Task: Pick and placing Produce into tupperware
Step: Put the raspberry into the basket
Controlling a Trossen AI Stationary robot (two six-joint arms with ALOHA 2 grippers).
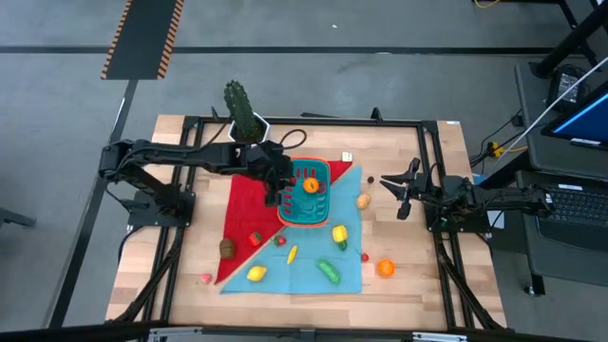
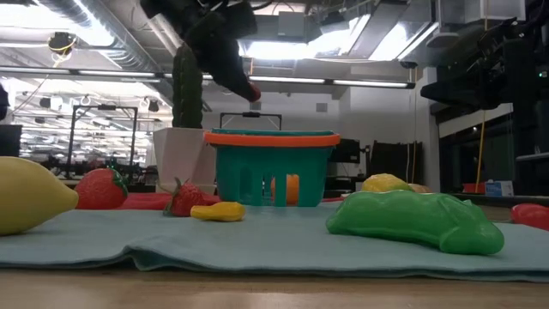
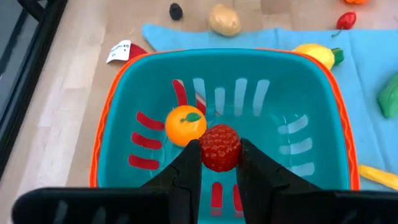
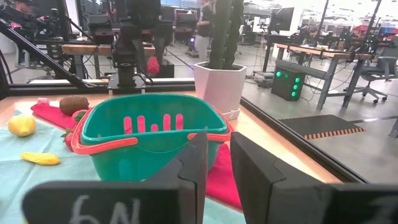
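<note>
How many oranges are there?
2. One orange lies inside the teal tupperware; the second orange sits on the bare table past the blue cloth's corner, right arm's side. More may be hidden.

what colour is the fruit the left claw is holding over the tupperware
Red: a raspberry in the left claw, above the tupperware. Left wrist view shows it best.
</note>
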